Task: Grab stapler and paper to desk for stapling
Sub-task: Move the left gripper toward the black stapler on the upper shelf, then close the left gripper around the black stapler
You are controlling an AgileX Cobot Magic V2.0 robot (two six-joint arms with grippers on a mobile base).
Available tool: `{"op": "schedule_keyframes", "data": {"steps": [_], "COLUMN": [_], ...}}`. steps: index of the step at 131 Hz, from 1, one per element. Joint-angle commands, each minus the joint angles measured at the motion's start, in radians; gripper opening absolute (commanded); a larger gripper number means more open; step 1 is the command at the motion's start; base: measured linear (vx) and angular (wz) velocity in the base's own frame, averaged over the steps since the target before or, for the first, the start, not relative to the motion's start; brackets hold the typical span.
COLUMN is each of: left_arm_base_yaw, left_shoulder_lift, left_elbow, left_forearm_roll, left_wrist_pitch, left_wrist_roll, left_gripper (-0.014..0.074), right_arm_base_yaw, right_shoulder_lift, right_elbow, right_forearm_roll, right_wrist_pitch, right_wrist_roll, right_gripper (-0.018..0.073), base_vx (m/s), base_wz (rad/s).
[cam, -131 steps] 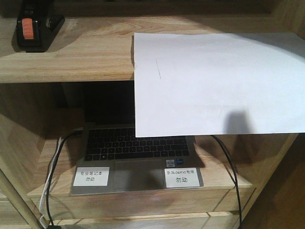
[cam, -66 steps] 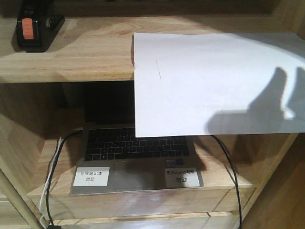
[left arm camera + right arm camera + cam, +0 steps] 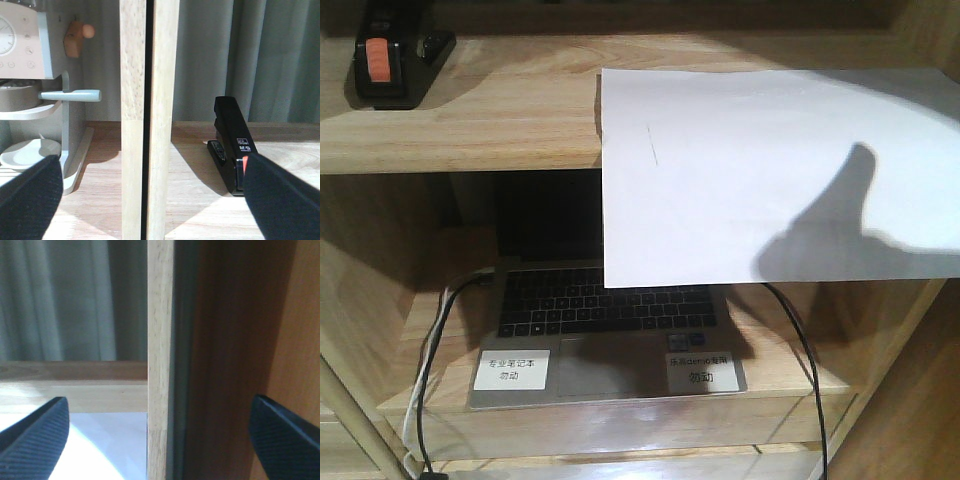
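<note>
Stapler [image 3: 232, 150] (left wrist close-up), paper [image 3: 770, 170] overhanging shelf [image 3: 470, 120]

Left gripper [image 3: 150, 162] level, facing the shelf unit [image 3: 132, 100]; jaws spread wide, one dark textured finger [image 3: 30, 200] to each side of its upright; right gripper [image 3: 155, 402] likewise wide apart, facing the shelf unit

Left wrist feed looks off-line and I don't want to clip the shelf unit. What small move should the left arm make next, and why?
Probably slide the left end effector sideways toward the stapler before advancing. It is open, but the post stands in its gap, and the stapler lies further back, off to the right in the wrist view.
</note>
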Motion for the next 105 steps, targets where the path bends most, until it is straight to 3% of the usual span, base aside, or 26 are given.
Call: {"op": "schedule_keyframes", "data": {"steps": [1,32,65,105], "left_arm_base_yaw": [-0.016,-0.132,-0.347,-0.563], "left_shoulder_lift": [0.018,0.021,0.05,0.135], "left_elbow": [-0.024,-0.024,-0.024,-0.024], "left_forearm_roll": [-0.008,-0.008,-0.008,-0.008], "left_wrist_pitch": [-0.069,-0.072,-0.102,-0.175], "left_wrist_roll": [-0.002,-0.002,-0.002,-0.002], "left_gripper": [0.072,0.0716,0.0711,0.0698], "right_arm_base_yaw": [-0.005,-0.005,-0.005,-0.005], "right_shoulder_lift": [0.007,0.007,0.007,0.007], "right_elbow": [-0.025,-0.025,-0.025,-0.025], "right_forearm_roll": [0.0,-0.004,-0.004,-0.004], "right_wrist_pitch": [-0.067,-0.068,-0.068,-0.06], "right_wrist_roll": [-0.005,-0.005,-0.005,-0.005], "right_gripper": [0.0703,0.0678,0.0603,0.0498], "base_vx": [0.0,0.0,0.0,0.0], "base_wz": [0.0,0.0,0.0,0.0]}}
